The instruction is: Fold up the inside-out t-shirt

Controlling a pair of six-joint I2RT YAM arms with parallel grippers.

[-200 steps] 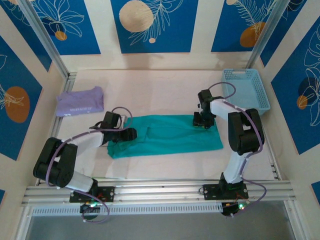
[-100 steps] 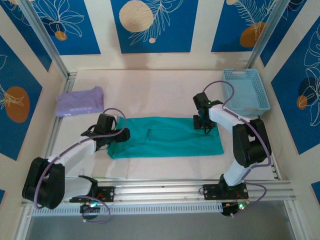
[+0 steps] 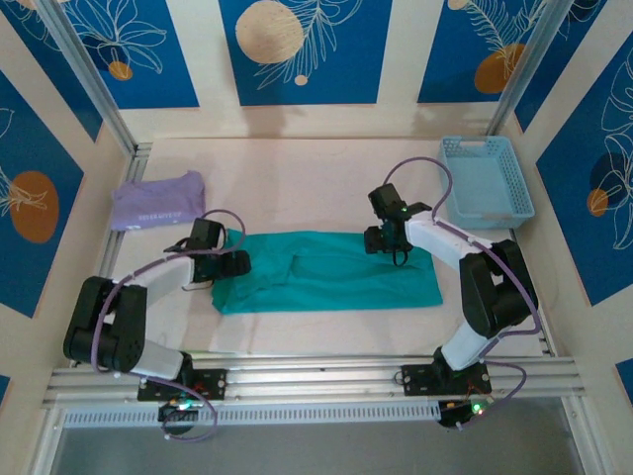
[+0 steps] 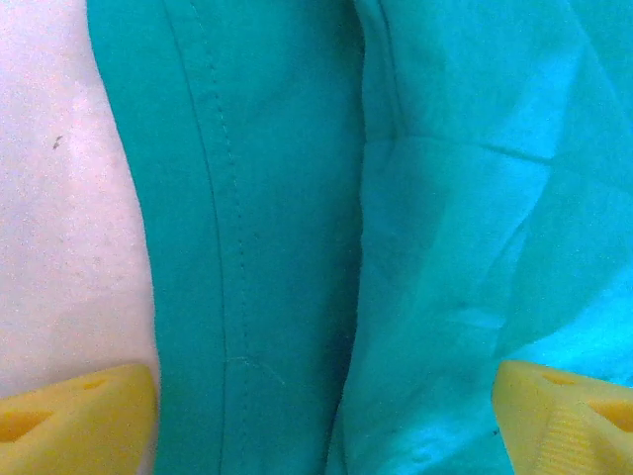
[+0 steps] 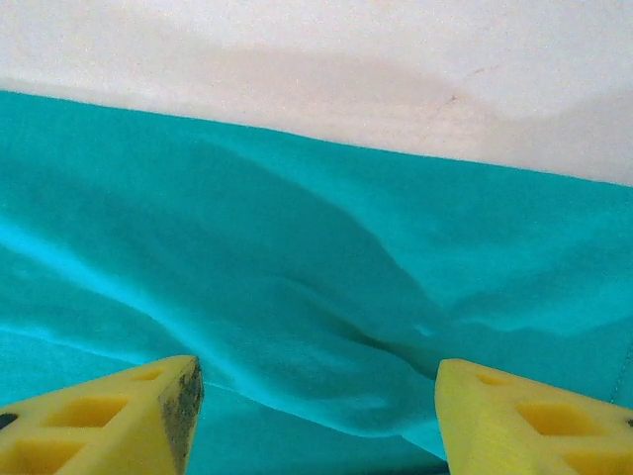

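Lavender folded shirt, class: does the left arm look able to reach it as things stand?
Probably yes. The left pincer hangs open over the left end of the t-shirt, and only bare table lies between it and the lavender shirt.

Pale table (image 3: 297,168). The teal t-shirt (image 3: 326,272) lies flat on it as a long band, running from under the left gripper (image 3: 237,263) past the right gripper (image 3: 381,240). A folded lavender shirt (image 3: 158,201) lies beyond and left of the left gripper. A blue basket (image 3: 480,144) stands beyond and right of the right gripper.
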